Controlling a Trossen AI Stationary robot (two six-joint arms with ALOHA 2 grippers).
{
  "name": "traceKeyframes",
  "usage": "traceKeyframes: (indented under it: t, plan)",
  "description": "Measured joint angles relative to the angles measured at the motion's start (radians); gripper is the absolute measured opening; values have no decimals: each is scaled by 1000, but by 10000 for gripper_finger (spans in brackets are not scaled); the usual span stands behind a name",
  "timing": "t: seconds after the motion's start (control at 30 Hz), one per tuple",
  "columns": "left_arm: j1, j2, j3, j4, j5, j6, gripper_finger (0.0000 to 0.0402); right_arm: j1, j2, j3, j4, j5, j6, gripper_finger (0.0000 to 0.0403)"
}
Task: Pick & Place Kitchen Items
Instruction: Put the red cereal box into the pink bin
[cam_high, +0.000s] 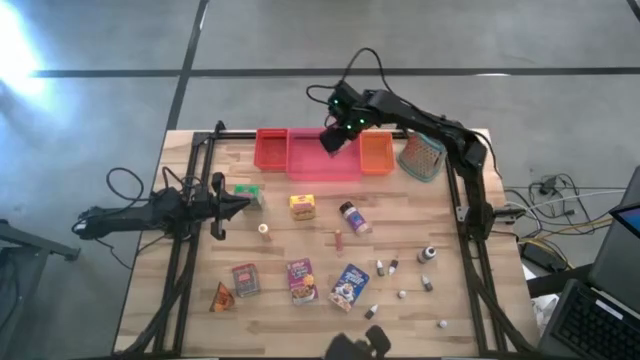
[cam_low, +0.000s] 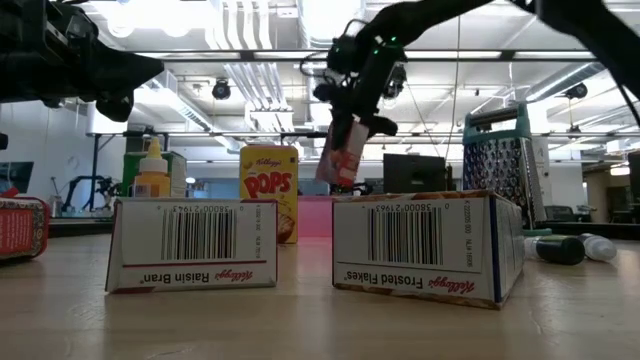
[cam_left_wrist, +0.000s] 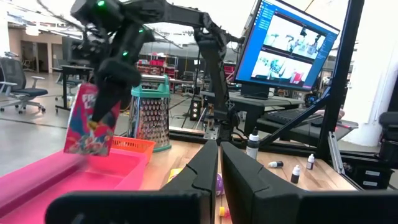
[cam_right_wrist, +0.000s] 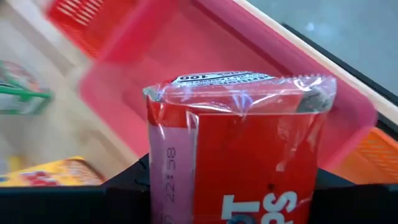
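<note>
"Raisin Bran" box (cam_low: 192, 243), "Frosted Flakes" box (cam_low: 428, 245) (both upside down), yellow "POPS" box (cam_low: 270, 190).

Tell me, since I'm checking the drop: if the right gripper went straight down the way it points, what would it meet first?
Most likely the pink bin: the right gripper, holding the red cereal box, hangs over it, though the height is unclear.

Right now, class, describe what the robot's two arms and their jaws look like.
Both arms are dark, nearly black, and built of jointed segments. The right arm carries small green lights near its wrist and a black cable looping above it. The left arm trails a black cable too. The left gripper ends in two flat, tapering black jaws.
</note>
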Motion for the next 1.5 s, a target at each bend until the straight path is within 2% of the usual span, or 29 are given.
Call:
traceKeyframes:
  t: [0.17, 0.33, 0.43, 0.67, 0.83, 1.03, 1.33, 1.5]
  plan:
    - [0, 0, 0, 0, 0, 0, 26, -30, 96, 108, -77, 6, -45, 171]
    - [0, 0, 0, 0, 0, 0, 26, -48, 148, 154, -90, 21, -73, 154]
    - [0, 0, 0, 0, 0, 0, 26, -57, 163, 155, -112, 24, -86, 153]
    - [0, 0, 0, 0, 0, 0, 26, -88, 169, 133, -114, 27, -92, 178]
    - [0, 0, 0, 0, 0, 0, 26, -95, 182, 132, -109, 77, -92, 169]
    - [0, 0, 0, 0, 0, 0, 26, -98, 208, 131, -107, 79, -96, 153]
    - [0, 0, 0, 0, 0, 0, 26, -112, 228, 131, -101, 81, -87, 179]
    - [0, 0, 0, 0, 0, 0, 26, -121, 228, 131, -101, 85, -68, 176]
